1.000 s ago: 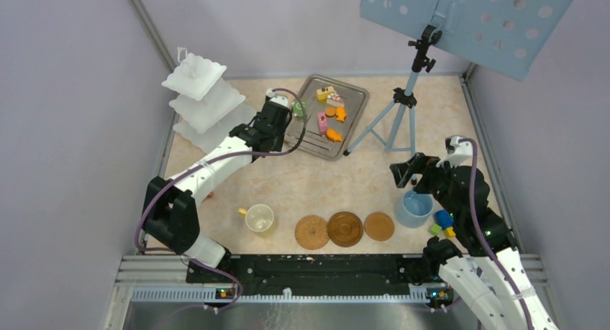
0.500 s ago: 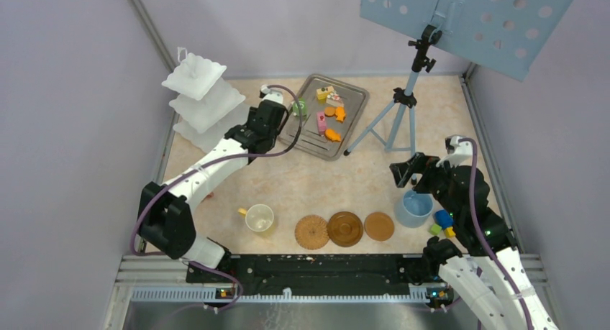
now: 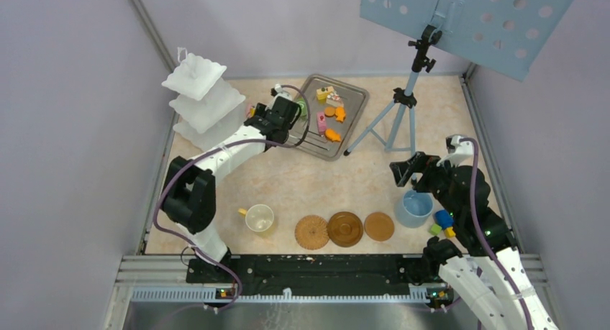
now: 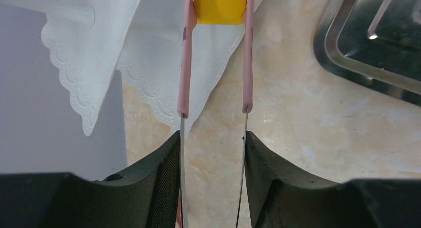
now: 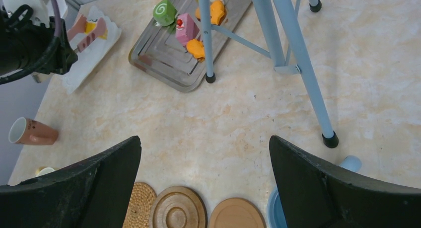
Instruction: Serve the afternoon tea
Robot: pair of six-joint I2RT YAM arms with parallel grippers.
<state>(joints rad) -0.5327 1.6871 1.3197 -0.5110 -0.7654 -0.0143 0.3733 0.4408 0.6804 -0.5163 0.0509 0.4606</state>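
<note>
My left gripper (image 4: 212,138) is shut on the pink tongs (image 4: 184,64). The tongs pinch a yellow wedge (image 4: 219,5) over a corner of the lowest tier of the white three-tier stand (image 4: 94,44). In the top view the left gripper (image 3: 265,115) is beside the stand (image 3: 205,100). The green swirl roll (image 5: 164,12), pink slice (image 5: 186,28) and orange biscuits (image 5: 196,49) lie in the metal tray (image 3: 309,144). My right gripper (image 5: 204,153) is open and empty, near the blue cup.
A blue cup (image 3: 413,208) and toy blocks (image 3: 444,222) sit under the right arm. A blue tripod (image 3: 403,107) stands right of the tray. A pale cup (image 3: 259,218) is left of the coasters. A brown cup (image 5: 32,132) lies at the left.
My left gripper has swung left from the tray's edge to the stand, carrying the yellow wedge in the tongs. The right arm has not moved.
</note>
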